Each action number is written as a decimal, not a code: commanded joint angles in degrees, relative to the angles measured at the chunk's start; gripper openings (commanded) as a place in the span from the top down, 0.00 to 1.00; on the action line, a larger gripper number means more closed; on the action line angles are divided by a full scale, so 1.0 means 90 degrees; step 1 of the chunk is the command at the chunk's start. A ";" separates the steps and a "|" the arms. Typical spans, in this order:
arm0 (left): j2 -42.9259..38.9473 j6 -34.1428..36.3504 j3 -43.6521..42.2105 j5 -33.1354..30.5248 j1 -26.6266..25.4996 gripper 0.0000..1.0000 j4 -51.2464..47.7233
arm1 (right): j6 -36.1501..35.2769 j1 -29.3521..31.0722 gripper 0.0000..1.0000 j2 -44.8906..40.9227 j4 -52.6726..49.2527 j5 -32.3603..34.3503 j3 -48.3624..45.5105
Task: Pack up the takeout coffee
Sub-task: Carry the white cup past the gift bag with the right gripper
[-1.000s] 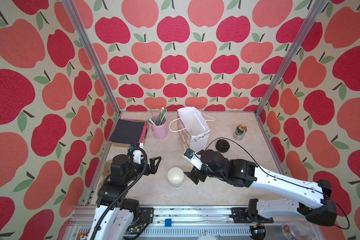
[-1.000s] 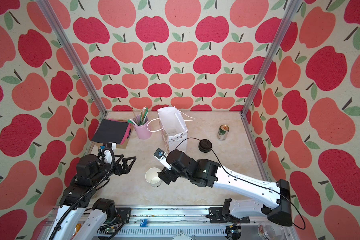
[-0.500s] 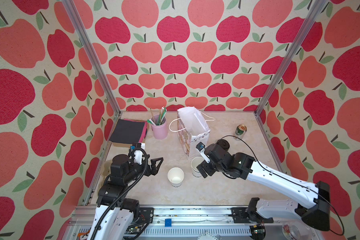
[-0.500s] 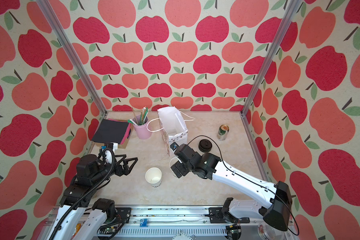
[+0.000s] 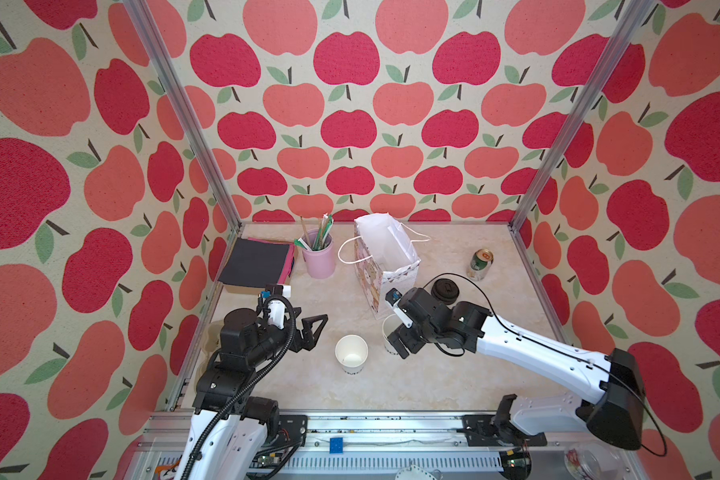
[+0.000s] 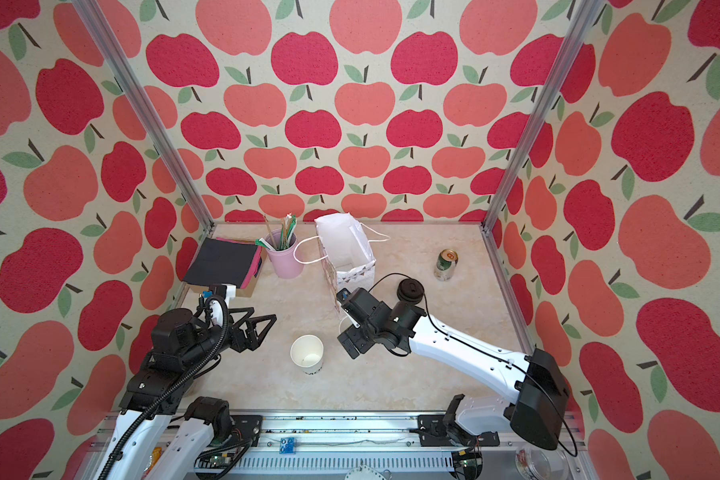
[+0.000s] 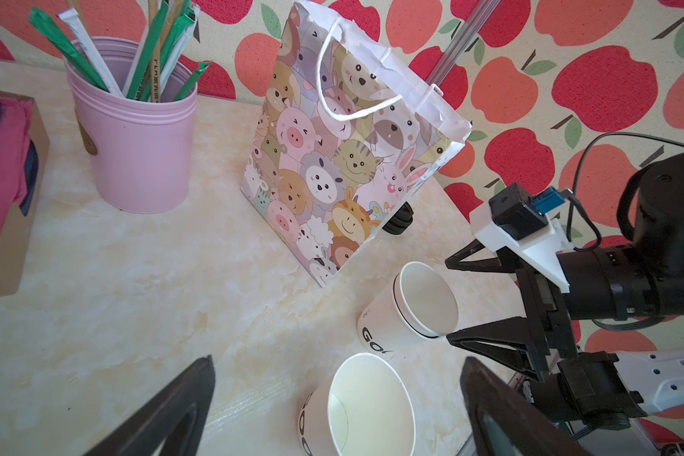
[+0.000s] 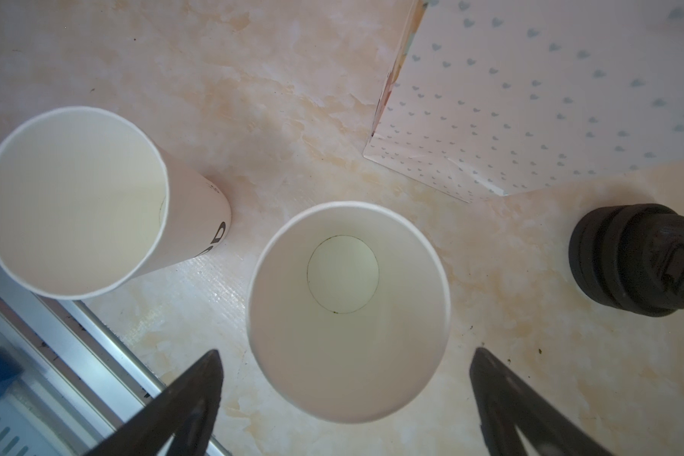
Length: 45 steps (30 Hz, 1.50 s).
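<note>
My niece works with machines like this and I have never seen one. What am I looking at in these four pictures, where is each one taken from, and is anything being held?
These are two robot arms at a small table, each ending in a two-fingered gripper. Two pictures look down from above, side by side like a pair of eyes. The other two come from cameras on the arms' wrists.

On the table stand a cartoon gift bag, a pink cup of straws, a cardboard box, a green can, a stack of black lids, a single white paper cup and a stack of nested cups.

Nothing is held. The left gripper is open beside the single cup. The right gripper is open too, with one jaw on either side of the nested stack, not closed on it.
</note>
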 commanded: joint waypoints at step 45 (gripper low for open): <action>0.0046 0.0115 -0.0038 0.0051 0.0024 0.01 0.0043 | 0.0000 -0.0280 0.17 0.0124 0.0267 -0.0148 -0.0057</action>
